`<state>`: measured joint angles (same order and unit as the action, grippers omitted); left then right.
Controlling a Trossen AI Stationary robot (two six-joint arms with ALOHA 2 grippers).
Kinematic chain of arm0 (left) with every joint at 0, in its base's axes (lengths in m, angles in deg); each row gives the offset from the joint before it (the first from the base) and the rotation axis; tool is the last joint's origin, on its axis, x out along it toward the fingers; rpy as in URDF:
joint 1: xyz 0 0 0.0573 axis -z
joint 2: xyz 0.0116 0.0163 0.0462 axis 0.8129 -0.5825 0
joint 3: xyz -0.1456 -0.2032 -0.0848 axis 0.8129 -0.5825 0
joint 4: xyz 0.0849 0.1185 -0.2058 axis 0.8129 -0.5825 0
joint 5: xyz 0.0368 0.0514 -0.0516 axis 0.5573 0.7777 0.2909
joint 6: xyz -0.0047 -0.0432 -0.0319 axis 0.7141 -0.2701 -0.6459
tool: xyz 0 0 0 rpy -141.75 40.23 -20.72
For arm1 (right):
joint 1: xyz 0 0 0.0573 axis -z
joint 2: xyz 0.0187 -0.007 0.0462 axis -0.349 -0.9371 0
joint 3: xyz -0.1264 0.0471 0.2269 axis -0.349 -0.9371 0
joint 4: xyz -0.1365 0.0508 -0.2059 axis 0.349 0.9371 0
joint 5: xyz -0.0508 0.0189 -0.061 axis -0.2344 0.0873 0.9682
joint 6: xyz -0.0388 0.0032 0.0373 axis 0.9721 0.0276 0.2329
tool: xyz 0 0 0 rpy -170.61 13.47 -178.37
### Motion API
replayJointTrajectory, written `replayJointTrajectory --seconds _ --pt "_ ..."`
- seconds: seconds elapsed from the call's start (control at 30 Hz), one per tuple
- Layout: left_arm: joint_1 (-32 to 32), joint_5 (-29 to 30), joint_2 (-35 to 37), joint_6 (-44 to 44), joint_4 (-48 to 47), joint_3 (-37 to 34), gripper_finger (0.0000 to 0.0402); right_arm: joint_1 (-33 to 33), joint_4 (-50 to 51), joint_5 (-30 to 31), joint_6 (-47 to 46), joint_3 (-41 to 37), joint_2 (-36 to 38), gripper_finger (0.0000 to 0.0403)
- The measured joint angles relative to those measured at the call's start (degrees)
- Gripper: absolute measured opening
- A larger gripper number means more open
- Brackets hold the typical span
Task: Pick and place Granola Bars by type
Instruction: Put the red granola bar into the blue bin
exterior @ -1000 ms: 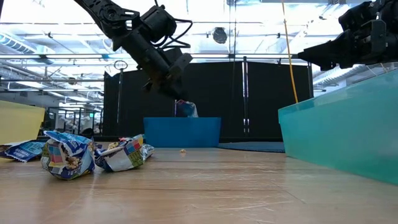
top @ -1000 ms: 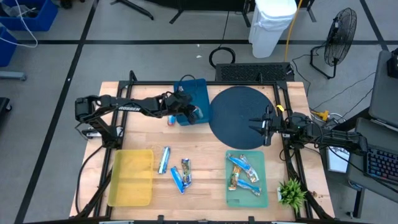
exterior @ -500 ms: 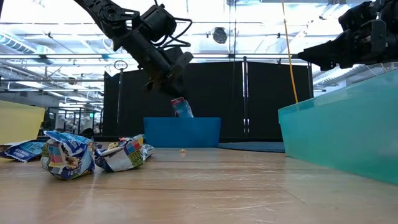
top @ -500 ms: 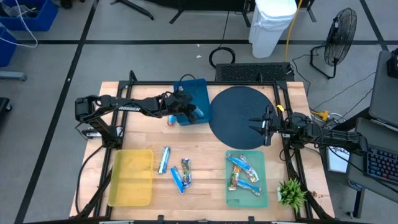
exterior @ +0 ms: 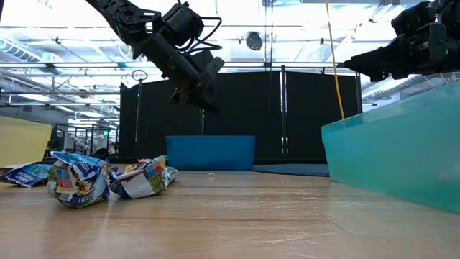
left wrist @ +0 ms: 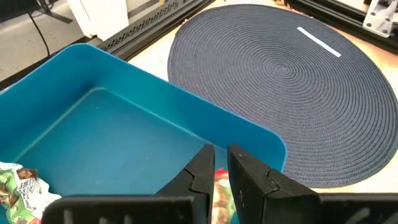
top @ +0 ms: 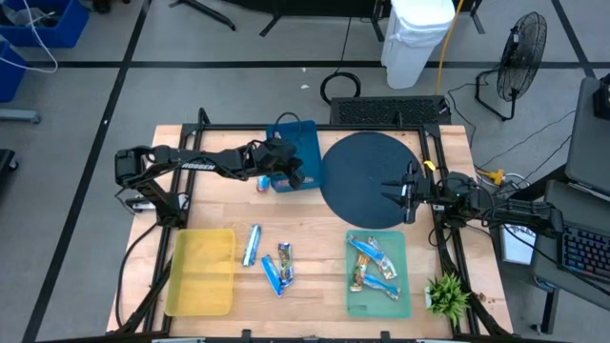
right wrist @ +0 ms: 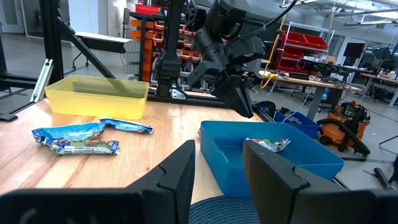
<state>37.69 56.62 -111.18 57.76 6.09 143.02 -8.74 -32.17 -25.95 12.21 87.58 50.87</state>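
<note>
My left gripper (left wrist: 222, 165) hangs over the blue tray (top: 303, 145), its fingers a narrow gap apart and touching nothing. Below it a reddish multicoloured granola bar (right wrist: 267, 144) lies in the tray; another crumpled one (left wrist: 15, 185) lies at the tray's other end. One bar (top: 261, 184) lies on the table beside the blue tray. Two blue bars (top: 272, 262) and a brown-green, silvery one lie flat on the wood between the yellow tray (top: 202, 272) and the green tray (top: 405, 286). Several more lie in the green tray. My right gripper (right wrist: 217, 162) waits open over the round mat's right edge.
The dark round woven mat (top: 367, 176) lies between the blue tray and my right arm. A small green plant (top: 446, 295) stands at the near right corner. Black frame rails run along the table's far and side edges. Bare wood shows near the front edge.
The bar that hung below my left gripper has dropped out of sight into the blue tray. My left gripper has lifted slightly above the tray. My right arm has kept still.
</note>
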Motion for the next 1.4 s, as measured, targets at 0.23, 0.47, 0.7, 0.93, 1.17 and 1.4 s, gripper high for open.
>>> replayJointTrajectory --seconds 0.23,0.47,0.7,0.93,1.17,1.4 --pt "0.1 -2.6 0.5 -0.2 -3.5 0.0 0.0049 0.0 0.0 0.0 0.0 0.0 0.0 0.0125" --pt "0.3 -4.4 7.9 -10.9 -22.0 0.0 0.0049 0.0 0.0 0.0 0.0 0.0 0.0 0.0125" --pt "3.7 2.0 11.2 -23.2 -39.9 0.0 0.0049 0.0 0.0 0.0 0.0 0.0 0.0 0.0125" --pt "7.3 6.9 10.9 -30.7 -43.8 -1.8 0.0049 0.0 0.0 0.0 0.0 0.0 0.0 0.0125" --pt "7.6 8.0 10.9 -33.8 -42.8 -3.9 0.0060 0.0 0.0 0.0 0.0 0.0 0.0 0.0125" --pt "7.4 7.6 10.9 -33.8 -34.8 -9.2 0.0139 0.0 0.0 0.0 0.0 0.0 0.0 0.0125"
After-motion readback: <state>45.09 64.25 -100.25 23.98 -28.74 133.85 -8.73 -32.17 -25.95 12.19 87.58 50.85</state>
